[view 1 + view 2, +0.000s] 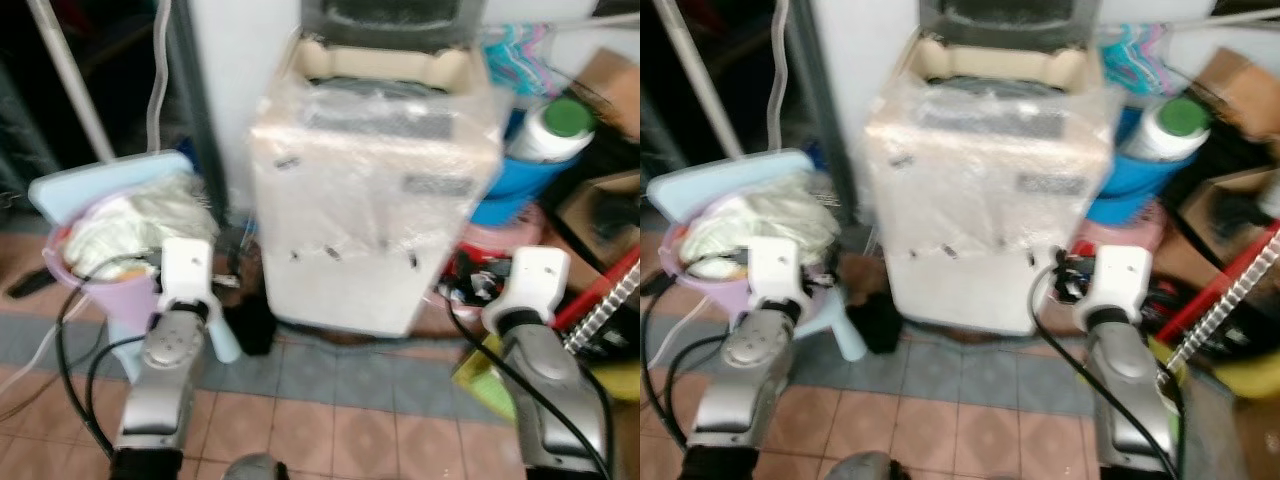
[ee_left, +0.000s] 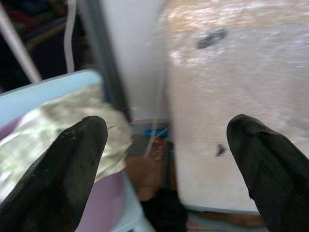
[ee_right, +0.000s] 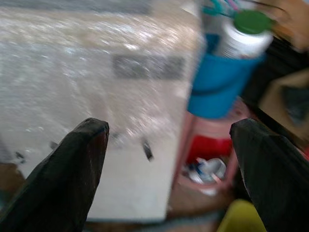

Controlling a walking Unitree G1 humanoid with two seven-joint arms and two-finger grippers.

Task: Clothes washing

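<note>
Clothes (image 1: 140,225) lie heaped in the lilac basin (image 1: 118,300) at nine o'clock of the plastic-wrapped washing machine (image 1: 370,210) — nothing visibly loaded — both the left gripper (image 2: 166,159) and the right gripper (image 3: 169,159) spread, holding nothing.

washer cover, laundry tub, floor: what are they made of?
Washer cover: clear plastic film by the look, glossy, wrinkled, with glare streaks.
Tub: likely molded plastic, smooth matte lilac; it holds pale crumpled cloth.
Floor: tile, pinkish and grey squares with grout lines, probably ceramic.
</note>
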